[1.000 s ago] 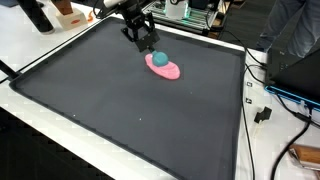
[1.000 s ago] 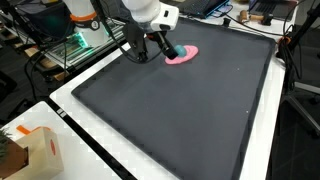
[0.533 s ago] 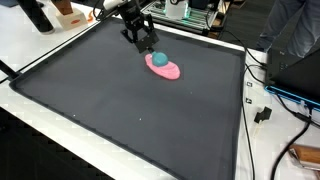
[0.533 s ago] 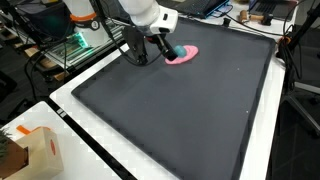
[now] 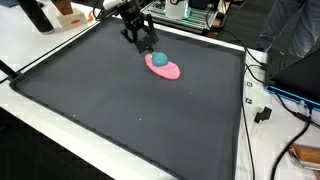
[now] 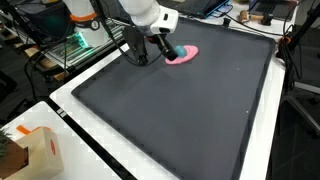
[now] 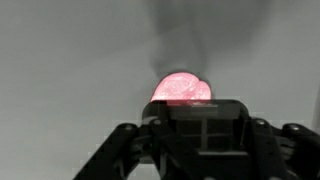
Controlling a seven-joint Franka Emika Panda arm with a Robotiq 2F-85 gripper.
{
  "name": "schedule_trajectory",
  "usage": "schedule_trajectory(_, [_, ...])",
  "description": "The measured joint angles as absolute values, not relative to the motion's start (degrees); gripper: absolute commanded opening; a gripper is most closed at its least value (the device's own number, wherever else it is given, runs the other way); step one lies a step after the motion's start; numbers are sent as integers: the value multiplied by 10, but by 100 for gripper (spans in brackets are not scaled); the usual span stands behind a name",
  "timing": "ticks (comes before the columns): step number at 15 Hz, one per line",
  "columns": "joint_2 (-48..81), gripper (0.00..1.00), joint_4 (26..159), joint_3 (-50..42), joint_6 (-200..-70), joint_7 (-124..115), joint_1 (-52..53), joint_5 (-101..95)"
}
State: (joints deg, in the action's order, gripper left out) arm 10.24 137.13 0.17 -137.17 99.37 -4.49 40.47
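Pink flattened dough lies on the black mat (image 5: 130,110) spread over the white worktop (image 5: 40,45), toward the mat's 12 o'clock in an exterior view. Next in size, the hand (image 5: 143,44) hangs just beside it at the dough's 10 o'clock, jaws apart and holding a teal ball. Smallest, the teal ball (image 5: 158,60) rests on the dough.

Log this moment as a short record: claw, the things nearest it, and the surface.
claw: part open, holding the ball
teal ball: resting on the pink flat piece
pink flat piece: lying on the mat, near one edge
black mat: spread over the white table
wrist view: blurred, pink shape ahead of the claw
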Motion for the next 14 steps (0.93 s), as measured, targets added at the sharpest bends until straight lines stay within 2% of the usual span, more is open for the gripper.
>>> schedule_trajectory(14, [83,35,1345,9,-1342,816,-27,286])
